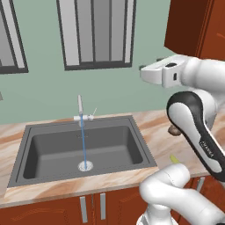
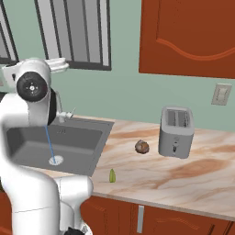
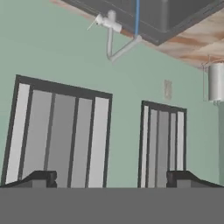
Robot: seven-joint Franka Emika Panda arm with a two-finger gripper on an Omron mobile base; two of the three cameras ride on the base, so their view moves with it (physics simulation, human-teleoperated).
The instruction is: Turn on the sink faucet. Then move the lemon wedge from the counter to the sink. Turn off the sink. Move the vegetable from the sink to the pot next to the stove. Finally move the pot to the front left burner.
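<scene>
Glossy white, rounded arm links (image 1: 200, 74) joined by dark grey to black collars, bulging into a fat white elbow (image 1: 169, 186) in front of the counter (image 1: 66, 186). White oval panel (image 1: 200, 132), its black rim bearing small pale lettering too fine to read. Round black joint cap (image 2: 31, 86) with a pale hub, left of the toaster (image 2: 175, 132); two small dark finger tips (image 3: 43, 178) on the hand.

Even, flat, bright rendered light with no visible source fills all views, leaving only faint soft shading inside the sink (image 1: 52, 151) and beneath the toaster (image 2: 175, 132) on the tabletop (image 2: 183, 174), without glare, blur or edge distortion.
</scene>
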